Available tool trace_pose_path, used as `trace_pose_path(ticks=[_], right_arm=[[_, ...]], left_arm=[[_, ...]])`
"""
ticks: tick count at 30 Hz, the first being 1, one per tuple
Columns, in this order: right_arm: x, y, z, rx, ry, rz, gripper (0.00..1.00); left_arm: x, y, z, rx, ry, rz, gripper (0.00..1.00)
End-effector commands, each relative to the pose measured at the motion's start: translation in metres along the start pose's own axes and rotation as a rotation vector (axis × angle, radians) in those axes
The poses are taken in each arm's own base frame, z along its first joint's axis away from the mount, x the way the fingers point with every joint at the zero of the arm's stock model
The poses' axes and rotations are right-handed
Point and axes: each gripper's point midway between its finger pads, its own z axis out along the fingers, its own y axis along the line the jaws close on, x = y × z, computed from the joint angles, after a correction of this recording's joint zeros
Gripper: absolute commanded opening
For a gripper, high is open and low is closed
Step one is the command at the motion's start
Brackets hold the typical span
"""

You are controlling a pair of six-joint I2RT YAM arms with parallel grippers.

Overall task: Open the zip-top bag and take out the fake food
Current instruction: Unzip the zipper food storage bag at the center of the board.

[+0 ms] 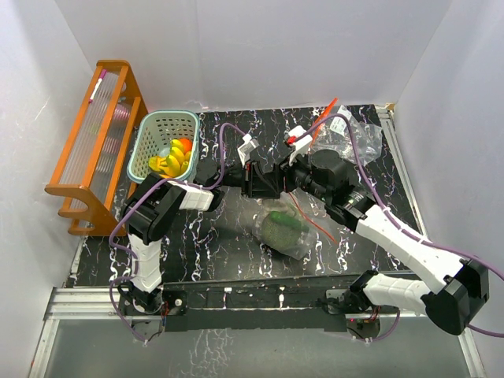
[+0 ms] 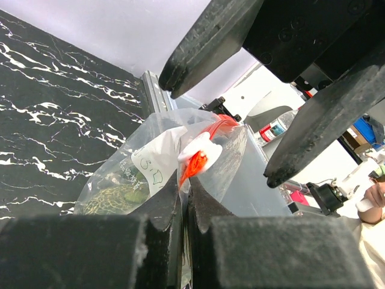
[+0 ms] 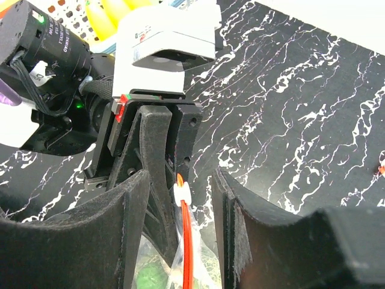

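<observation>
The zip-top bag [image 1: 287, 233] sat around the middle of the bench [image 1: 378, 205], just in front of the two arm bases, with its top edge drawn up toward the far side where the two tools met. Whether its bottom rested on the bench could not be told. Inside it, low down, lay a piece of green fake food [image 1: 280, 225] with a bumpy skin, seen through the clear plastic beside a white printed label. Along the top edge ran a red zip strip [image 3: 188, 244] carrying a white slider [image 3: 179, 194].

The left tool [image 2: 185, 194] was clamped tight on the bag's top edge, its two fingers pressed together with the plastic pinched between them just below the slider. The right tool [image 3: 181, 178] faced it from the right with its jaws partly spread, one finger on each side of the slider and strip. A gap showed on both sides, so neither pad was seen touching.

More of the fake food lay well apart from the bag at the far left: a yellow banana bunch [image 1: 168, 164] and an orange [image 1: 184, 146] sat together in a teal basket [image 1: 169, 115]. Just left of the basket stood an orange wooden rack [image 1: 79, 189] against the left wall. At the far right of the bench, beyond the right arm, lay a second clear bag [image 1: 358, 135], crumpled, with a red strip of its own sticking up at its left end.
</observation>
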Motion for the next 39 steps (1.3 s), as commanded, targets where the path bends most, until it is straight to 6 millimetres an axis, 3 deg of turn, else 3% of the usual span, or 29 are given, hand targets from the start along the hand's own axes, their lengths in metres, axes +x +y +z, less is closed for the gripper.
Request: trace_pose_path(ticks=[1,9,17,26,32,39], right_arm=[[-0.016,0.004,0.001,-0.016,-0.054,-0.003,0.47],[-0.002,0.012,0.007,-0.065,-0.023,0.019,0.36],[0.004,0.005,0.003,-0.024,-0.019,0.020,0.31],[0.000,0.001,-0.002,0.002,-0.031,0.021,0.09],[0.003,-0.002,-0.006,0.019,-0.031,0.021,0.08],[0.015,-0.002,-0.007,0.016,-0.003,0.021,0.08]], left_arm=[[-0.016,-0.025,0.001,0.072,-0.041,0.216,0.00],[-0.019,-0.031,0.002,0.079,-0.042,0.229,0.00],[-0.018,-0.031,0.001,0.075,-0.043,0.227,0.00],[-0.022,-0.032,0.002,0.079,-0.048,0.234,0.00],[-0.029,-0.036,0.002,0.077,-0.068,0.252,0.00],[-0.056,-0.043,-0.006,0.060,-0.122,0.289,0.00]])
